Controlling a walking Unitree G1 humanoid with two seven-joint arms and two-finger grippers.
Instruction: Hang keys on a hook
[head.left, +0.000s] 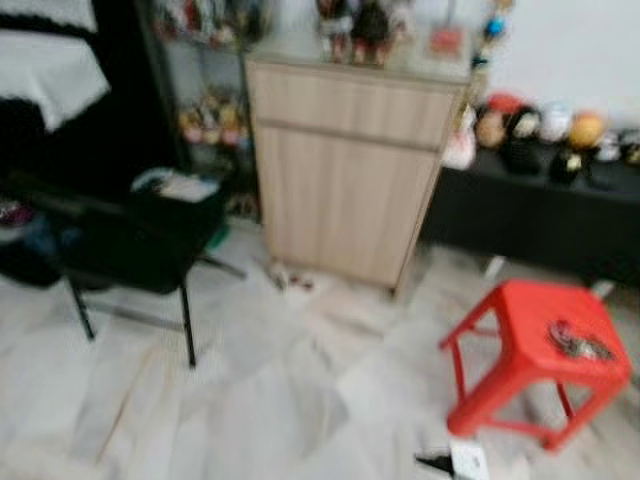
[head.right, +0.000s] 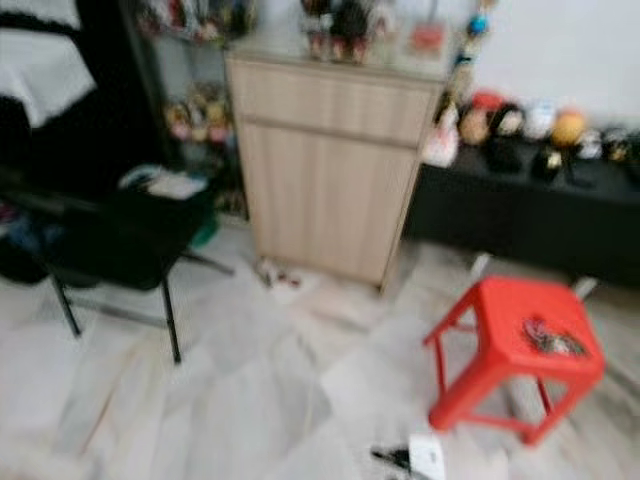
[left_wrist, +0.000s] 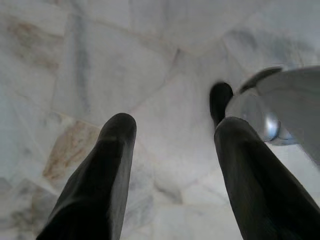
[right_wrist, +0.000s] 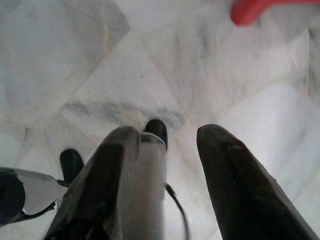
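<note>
Lying near the right edge of the red stool, the keys look light, loose and jingly, best pinched by the ring; both the left claw and right claw hang open over the floor.

floor: pale marble-look tiles with grey and tan veins, smooth with a soft sheen
stool: red plastic, smooth, slightly glossy
keys: dark bunch on the stool top, with what looks like a metallic glint; too blurred to tell more
cabinet: light wood-grain panels, matt
low bench: black, matt
chair: black seat of matt look on thin dark legs that look like metal
left gripper: jaws black, smooth, dull sheen
right gripper: jaws black, faintly scuffed, beside a silvery metal-look part
</note>
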